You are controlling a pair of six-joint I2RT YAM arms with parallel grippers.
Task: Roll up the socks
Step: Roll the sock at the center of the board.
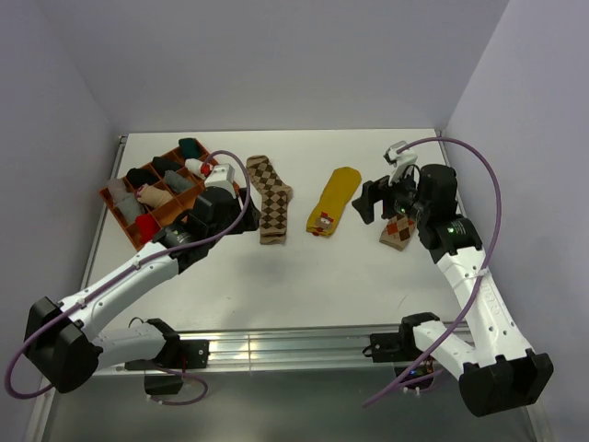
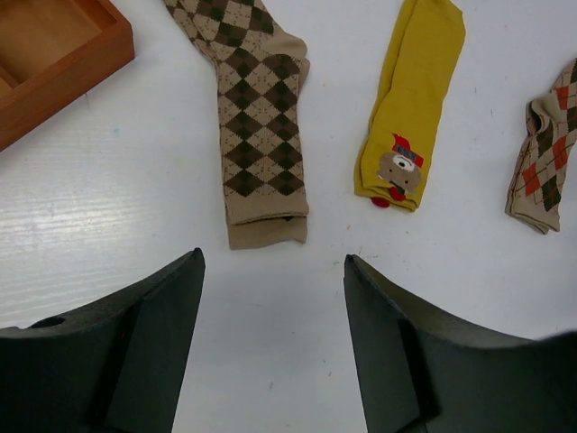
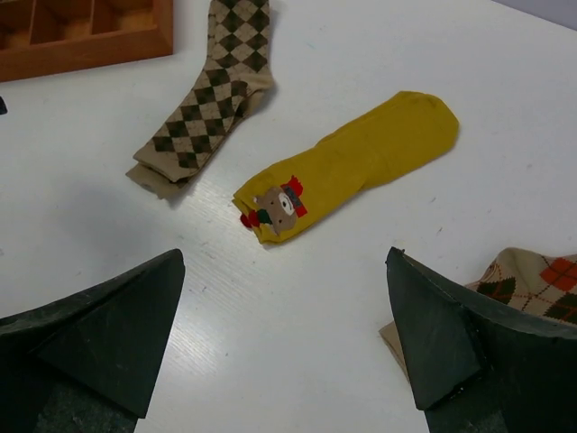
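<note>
Three socks lie flat on the white table. The brown-and-cream argyle sock (image 1: 270,198) (image 2: 257,117) (image 3: 212,99) is left of centre. The mustard yellow sock (image 1: 334,201) (image 2: 410,108) (image 3: 352,162), with a small red-and-brown label at its cuff, is in the middle. The orange-brown-cream argyle sock (image 1: 398,230) (image 2: 545,162) (image 3: 532,280) lies at the right, partly under my right wrist. My left gripper (image 1: 244,219) (image 2: 273,262) hovers open and empty just short of the brown sock's cuff. My right gripper (image 1: 379,204) (image 3: 284,257) is open and empty between the mustard and orange socks.
A wooden compartment tray (image 1: 115,204) (image 2: 54,54) (image 3: 90,50) at the back left holds several small sock bundles. Side walls close in the table at left and right. The arm bases and a metal rail run along the near edge.
</note>
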